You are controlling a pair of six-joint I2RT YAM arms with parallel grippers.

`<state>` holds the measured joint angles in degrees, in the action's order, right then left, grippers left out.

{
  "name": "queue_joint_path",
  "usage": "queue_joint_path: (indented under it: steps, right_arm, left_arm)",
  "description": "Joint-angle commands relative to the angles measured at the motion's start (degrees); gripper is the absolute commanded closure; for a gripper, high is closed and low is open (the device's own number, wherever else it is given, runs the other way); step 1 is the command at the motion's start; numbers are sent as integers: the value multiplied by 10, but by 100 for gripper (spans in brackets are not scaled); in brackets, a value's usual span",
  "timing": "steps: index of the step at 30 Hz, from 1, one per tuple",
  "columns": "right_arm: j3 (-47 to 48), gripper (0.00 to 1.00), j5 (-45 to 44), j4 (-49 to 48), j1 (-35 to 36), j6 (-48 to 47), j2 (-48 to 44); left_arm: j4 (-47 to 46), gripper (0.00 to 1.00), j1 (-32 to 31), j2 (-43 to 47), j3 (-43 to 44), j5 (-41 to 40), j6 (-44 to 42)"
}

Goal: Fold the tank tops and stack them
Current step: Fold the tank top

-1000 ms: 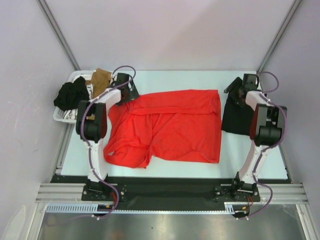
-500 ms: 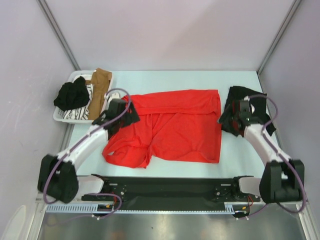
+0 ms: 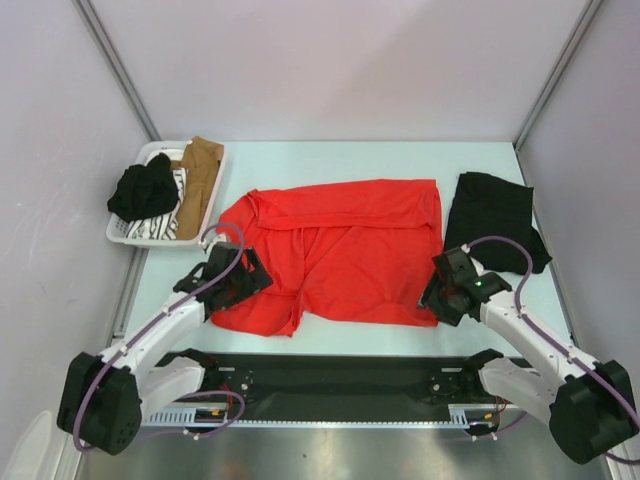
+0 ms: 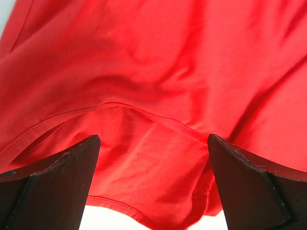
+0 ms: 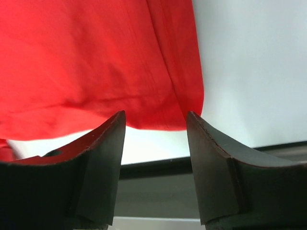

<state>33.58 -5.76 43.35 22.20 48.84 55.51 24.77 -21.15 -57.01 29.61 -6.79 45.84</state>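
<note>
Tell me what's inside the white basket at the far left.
A bunched black cloth, a tan cloth along the right side of the basket, and a black-and-white patterned piece beneath them. The basket floor is covered.

Pale grey walls point(image 3: 330, 70), aluminium corner posts point(image 3: 115, 65), pale tabletop point(image 3: 340, 160), brushed steel front ledge point(image 3: 330, 455)

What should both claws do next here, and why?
Probably lower both and pinch the near hem. The left claw hangs open over the near-left edge of the red tank top, the right claw open at its near-right corner, neither gripping; it lies spread out, so lifting that hem would start the fold.
</note>
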Motion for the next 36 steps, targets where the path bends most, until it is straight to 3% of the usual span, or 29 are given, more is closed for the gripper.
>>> queue_joint_path:
  steps: [1, 4, 8, 11, 12, 15, 16, 17, 19, 24, 25, 27, 28, 30, 33, 36]
  right_arm:
    - [-6, 40, -26, 26, 46, 48, 25]
    - [-11, 34, -50, 39, 78, 78, 35]
    - [-29, 37, -59, 29, 87, 94, 49]
    - [-31, 65, -81, 31, 85, 100, 57]
    - [-31, 80, -94, 43, 83, 107, 54]
    - [-38, 100, -106, 56, 59, 109, 29]
    - [-41, 100, -106, 58, 51, 107, 22]
    - [-48, 100, -106, 58, 30, 102, 5]
    - [-54, 100, -95, 54, 17, 98, -11]
    - [-57, 100, -107, 67, 7, 115, -41]
    - [-58, 100, -108, 67, 7, 120, -40]
    - [-56, 100, -110, 70, 6, 122, -39]
    - [-55, 100, -109, 70, 4, 123, -40]
    - [-55, 100, -110, 72, 3, 124, -44]
    - [-58, 100, -110, 70, 1, 124, -48]
    - [-55, 100, -109, 72, -1, 122, -49]
  left_arm:
    - [2, 0, 8, -43, 15, 1, 42]
    - [28, 0, 38, -122, 43, 5, 49]
    - [15, 1, 53, -216, 62, 20, 36]
    - [3, 13, 59, -254, 60, 15, 45]
    - [4, 18, 63, -258, 60, 1, 49]
    - [-9, 49, 101, -247, 45, -9, 51]
    - [-17, 81, 115, -243, 40, 1, 47]
    - [-12, 100, 148, -240, 41, 1, 41]
    - [-3, 100, 180, -238, 48, 1, 31]
    - [49, 99, 253, -208, 89, -67, 7]
    - [63, 92, 258, -200, 103, -81, 2]
    - [85, 66, 258, -174, 115, -129, 6]
    - [98, 27, 257, -163, 122, -141, 6]
    - [114, 4, 258, -127, 128, -171, 4]
    - [109, 0, 248, -79, 114, -139, -22]
    - [104, 0, 192, -17, 99, -103, -54]
